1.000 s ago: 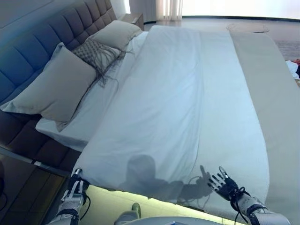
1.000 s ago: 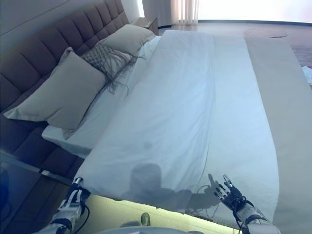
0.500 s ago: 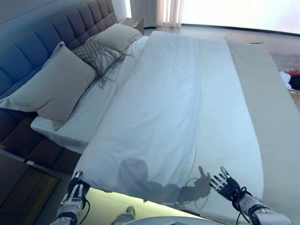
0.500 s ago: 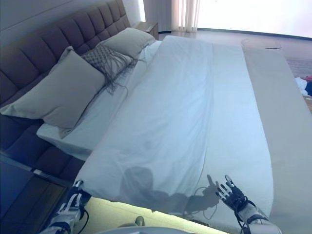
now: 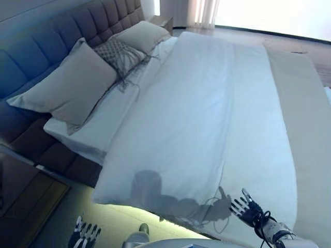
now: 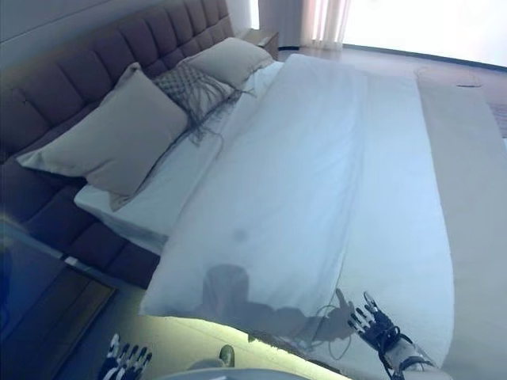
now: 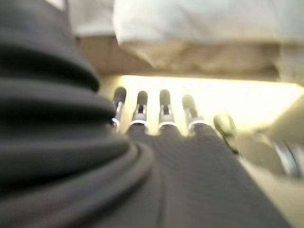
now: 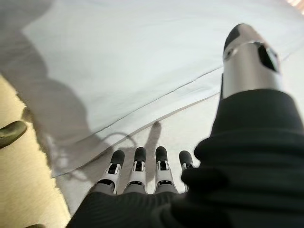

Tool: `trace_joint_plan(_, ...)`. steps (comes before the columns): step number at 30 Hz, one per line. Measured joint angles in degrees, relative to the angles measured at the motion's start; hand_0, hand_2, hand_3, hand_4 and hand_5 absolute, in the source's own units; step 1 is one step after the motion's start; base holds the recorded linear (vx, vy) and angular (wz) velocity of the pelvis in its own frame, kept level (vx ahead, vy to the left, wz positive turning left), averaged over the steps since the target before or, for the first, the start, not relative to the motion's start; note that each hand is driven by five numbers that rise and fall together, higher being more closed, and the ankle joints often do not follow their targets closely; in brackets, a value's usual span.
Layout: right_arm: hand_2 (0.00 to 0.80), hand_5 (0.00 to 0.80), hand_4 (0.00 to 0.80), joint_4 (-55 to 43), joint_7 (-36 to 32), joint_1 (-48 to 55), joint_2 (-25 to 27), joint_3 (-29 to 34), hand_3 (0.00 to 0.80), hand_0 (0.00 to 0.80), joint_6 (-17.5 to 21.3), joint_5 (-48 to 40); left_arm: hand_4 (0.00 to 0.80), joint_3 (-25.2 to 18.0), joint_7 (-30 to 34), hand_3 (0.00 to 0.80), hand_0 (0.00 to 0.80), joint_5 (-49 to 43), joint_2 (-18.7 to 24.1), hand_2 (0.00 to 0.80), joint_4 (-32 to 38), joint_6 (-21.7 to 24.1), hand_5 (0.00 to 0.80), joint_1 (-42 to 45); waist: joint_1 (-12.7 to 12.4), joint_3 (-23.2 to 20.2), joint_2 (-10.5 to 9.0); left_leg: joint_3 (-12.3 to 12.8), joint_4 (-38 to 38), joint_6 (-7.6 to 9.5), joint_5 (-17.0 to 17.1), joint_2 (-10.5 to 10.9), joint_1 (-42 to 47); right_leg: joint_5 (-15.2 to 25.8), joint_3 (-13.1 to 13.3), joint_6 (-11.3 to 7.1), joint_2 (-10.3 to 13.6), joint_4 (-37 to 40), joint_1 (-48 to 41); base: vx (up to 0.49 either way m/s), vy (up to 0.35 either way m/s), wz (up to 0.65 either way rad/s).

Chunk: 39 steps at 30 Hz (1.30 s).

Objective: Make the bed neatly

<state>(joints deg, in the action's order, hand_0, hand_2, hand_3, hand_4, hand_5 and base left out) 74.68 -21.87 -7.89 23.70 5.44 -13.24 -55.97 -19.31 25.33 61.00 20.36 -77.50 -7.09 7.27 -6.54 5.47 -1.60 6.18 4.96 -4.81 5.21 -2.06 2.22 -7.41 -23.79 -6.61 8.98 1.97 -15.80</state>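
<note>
The bed carries a white duvet [image 5: 196,113] spread flat, with its near edge [image 8: 142,118] hanging over the side of the bed. A beige runner [image 5: 305,113] lies along the foot end at the right. Two beige pillows [image 5: 72,85] [image 5: 142,35] and a patterned fringed cushion [image 5: 120,53] lean on the tufted headboard [image 5: 46,41]. My left hand [image 5: 84,235] is open and empty, low over the floor below the duvet's near corner [image 7: 137,42]. My right hand [image 5: 248,209] is open, fingers [image 8: 137,171] straight, just above the duvet's near edge.
White sheet [image 5: 98,129] shows between the pillows and the duvet. A dark bedside unit [image 5: 26,191] stands at the near left and another nightstand [image 5: 164,20] at the far end of the headboard. A lit strip [image 5: 119,214] runs under the bed's side.
My left hand has dropped down and away from the duvet's near corner, fingers now spread. The camera has shifted. My right hand stays open at the near edge.
</note>
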Motion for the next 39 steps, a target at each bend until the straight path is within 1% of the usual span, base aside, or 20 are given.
trace_joint_plan(2,0.000,0.000,0.000,0.0,0.1,0.5,-1.1,0.7,0.000,0.000,0.1,-0.5,0.000,0.5,1.9,0.000,0.000,-5.2,-0.1,0.000,-0.6,-0.7,0.000,1.9,-0.5,0.3,-0.18,0.0,0.1,0.51,-0.3,0.2,-0.1,0.0,0.0,0.01,0.2,-0.3,0.1,-0.006,0.018,0.05)
trace_joint_plan(4,0.000,0.000,0.000,0.0,0.2,0.5,-2.0,0.7,0.000,0.000,0.1,-1.0,0.000,3.3,7.3,0.000,0.000,-10.4,-0.1,0.000,-0.5,-1.8,0.000,2.6,-0.7,0.6,-0.24,0.1,0.2,0.62,-0.3,0.3,-0.7,0.0,0.0,0.04,0.5,-0.6,0.5,-0.015,0.033,0.17)
trace_joint_plan(6,0.000,0.000,0.000,-0.1,0.3,0.6,-2.3,0.6,0.000,0.000,0.1,-1.0,0.000,9.7,14.2,0.000,0.000,-12.2,-0.2,0.000,0.9,-3.3,0.000,2.7,-0.7,0.8,-0.03,1.0,0.1,1.10,0.1,0.3,-2.0,-0.1,0.0,0.09,0.8,-1.3,1.7,-0.015,0.042,0.25)
trace_joint_plan(8,0.000,0.000,0.000,-0.1,0.4,1.0,-2.4,0.5,0.000,0.000,0.1,-1.0,0.000,16.0,21.3,0.000,0.000,-12.5,-0.4,0.000,5.2,-4.8,0.000,2.6,-0.5,1.2,0.42,1.8,-0.1,1.97,0.8,0.5,-2.1,-0.1,0.0,0.09,1.4,-2.4,2.3,-0.005,0.031,0.20)
trace_joint_plan(10,0.000,0.000,0.000,-0.5,0.7,1.7,-2.9,0.1,0.000,0.000,0.1,-1.1,0.000,19.7,24.1,0.000,0.000,-10.5,1.4,0.000,11.1,-4.8,0.000,3.7,-0.5,1.3,0.83,1.7,0.0,2.18,0.9,0.3,-1.6,-0.1,0.1,0.09,2.0,-4.4,2.9,0.001,0.008,0.05)
trace_joint_plan(13,0.000,0.000,0.000,-1.3,0.8,1.5,-3.3,-1.0,0.000,0.000,0.4,-1.4,0.000,22.7,29.8,0.000,0.000,-7.7,2.2,0.000,17.0,-3.6,0.000,2.9,-0.5,1.9,1.82,1.6,0.1,2.93,1.1,0.1,-1.5,-0.1,2.8,0.12,2.7,-8.6,5.5,0.033,-0.004,-0.07)
trace_joint_plan(14,0.000,0.000,0.000,-1.5,0.9,1.6,-3.6,-1.8,0.000,0.000,0.5,-1.7,0.000,23.7,30.7,0.000,0.000,-7.8,1.4,0.000,19.2,-3.1,0.000,1.7,-0.3,2.0,1.53,1.8,0.0,3.02,1.0,0.1,-1.3,-0.2,3.3,0.08,2.9,-8.5,5.5,0.090,-0.018,-0.10)
trace_joint_plan(15,0.000,0.000,0.000,-1.6,1.1,1.6,-4.2,-1.9,0.000,0.000,0.5,-2.0,0.000,26.7,31.7,0.000,0.000,-7.8,2.4,0.000,24.3,-2.5,0.000,1.4,-0.5,2.1,1.14,2.0,0.0,3.11,1.2,0.2,-1.1,-0.5,4.1,0.24,3.1,-7.6,5.3,0.074,-0.021,-0.20)
trace_joint_plan(17,0.000,0.000,0.000,-2.4,1.2,1.4,-5.4,-2.4,0.000,0.000,0.5,-2.2,0.000,28.3,33.5,0.000,0.000,-7.7,2.0,0.000,28.5,-1.6,0.000,-1.1,-0.3,1.7,-0.33,3.6,0.0,2.69,1.3,0.5,-1.0,-0.7,5.7,-0.50,3.0,-4.5,4.7,0.067,-0.020,-0.35)
trace_joint_plan(18,0.000,0.000,0.000,-2.6,1.3,1.0,-5.8,-3.3,0.000,0.000,0.5,-2.2,0.000,29.2,33.7,0.000,0.000,-7.6,2.0,0.000,29.5,-1.4,0.000,-2.7,0.1,1.8,-0.39,4.1,0.0,2.01,1.7,0.2,-0.9,-0.1,6.2,-1.94,2.7,-3.3,4.1,0.074,-0.018,-0.27)
trace_joint_plan(20,0.000,0.000,0.000,-3.7,1.4,1.6,-5.9,-4.3,0.000,0.000,0.6,-2.3,0.000,29.7,33.6,0.000,0.000,-7.2,1.9,0.000,32.2,-1.6,0.000,-5.1,2.6,1.9,-0.01,4.7,0.0,1.60,1.8,-1.1,-0.5,0.1,6.9,-1.27,1.5,-3.1,4.2,0.086,-0.017,-0.21)
trace_joint_plan(25,0.000,0.000,0.000,-4.8,2.3,5.4,-5.7,-4.4,0.000,0.000,0.7,-2.2,0.000,30.4,29.7,0.000,0.000,-4.9,0.9,0.000,36.1,-2.3,0.000,-11.1,5.5,2.2,0.25,8.3,-0.5,0.20,1.5,-3.1,0.1,0.4,11.2,-0.09,-0.3,-3.3,6.1,0.015,-0.054,-0.41)
trace_joint_plan(27,0.000,0.000,0.000,-4.8,2.5,5.5,-5.7,-5.6,0.000,0.000,0.7,-2.2,0.000,30.7,26.8,0.000,0.000,-3.0,0.8,0.000,36.1,-2.3,0.000,-15.2,6.0,3.0,-0.27,9.8,-0.9,-0.02,1.4,-3.9,-0.4,0.9,12.9,0.28,-0.9,-3.5,7.7,-0.169,-0.139,-0.49)
trace_joint_plan(29,0.000,0.000,0.000,-4.7,2.6,5.5,-6.0,-6.2,0.000,0.000,0.9,-2.4,0.000,31.4,24.0,0.000,0.000,-0.9,0.9,0.000,35.8,-1.9,0.000,-20.5,7.6,4.0,-1.57,10.5,-2.4,-0.41,1.2,-4.7,-2.4,1.4,14.1,0.58,-1.5,-4.0,10.0,-0.209,-0.169,-0.37)
trace_joint_plan(30,0.000,0.000,0.000,-4.5,2.6,5.2,-6.3,-6.2,0.000,0.000,1.0,-2.7,0.000,31.5,22.6,0.000,0.000,0.3,1.0,0.000,35.7,-1.3,0.000,-23.6,7.6,4.8,-2.22,10.9,-3.3,-0.52,1.0,-5.3,-3.7,1.9,14.3,0.85,-1.8,-4.1,11.2,-0.145,-0.115,-0.32)
trace_joint_plan(33,0.000,0.000,0.000,-4.6,2.5,3.4,-7.3,-6.3,0.000,0.000,1.4,-3.4,0.000,31.5,19.5,0.000,0.000,4.6,1.8,0.000,34.1,0.7,0.000,-32.1,10.0,8.1,-4.56,11.3,-7.5,-0.72,-0.4,-7.1,-7.4,2.7,15.3,1.31,-2.8,-5.1,14.5,-0.204,-0.082,-0.27)
trace_joint_plan(34,0.000,0.000,0.000,-4.6,2.5,2.2,-7.2,-6.6,0.000,0.000,1.6,-3.9,0.000,31.5,18.8,0.000,0.000,5.8,2.3,0.000,33.2,1.4,0.000,-34.9,10.3,9.6,-4.84,11.4,-10.1,-0.72,-1.5,-7.9,-9.3,2.7,15.4,1.32,-3.1,-6.4,16.3,-0.160,0.022,-0.38)
trace_joint_plan(36,0.000,0.000,0.000,-4.7,2.6,0.0,-6.8,-6.9,0.000,0.000,1.7,-4.6,0.000,31.4,17.1,0.000,0.000,8.6,3.1,0.000,32.0,3.8,0.000,-39.6,10.7,12.3,-4.77,10.8,-16.0,-0.70,-4.3,-9.4,-13.7,2.9,15.8,1.52,-3.4,-8.9,19.6,-0.184,0.054,-0.38)
trace_joint_plan(37,0.000,0.000,0.000,-4.7,2.5,-0.7,-6.5,-6.8,0.000,0.000,1.8,-4.9,0.000,31.1,16.4,0.000,0.000,10.2,3.0,0.000,30.7,5.0,0.000,-42.3,12.3,13.5,-4.49,10.4,-19.5,-0.41,-5.6,-10.1,-16.6,2.8,15.8,1.43,-3.5,-10.9,22.0,-0.172,0.040,-0.23)
trace_joint_plan(39,0.000,0.000,0.000,-4.2,2.3,-3.0,-6.3,-7.2,0.000,0.000,1.6,-5.0,0.000,28.7,14.8,0.000,0.000,12.9,3.2,0.000,28.8,7.7,0.000,-47.2,13.3,16.5,-4.56,9.5,-25.0,0.39,-7.8,-10.9,-21.4,1.4,15.9,1.28,-3.2,-15.6,26.3,-0.197,0.047,-0.06)
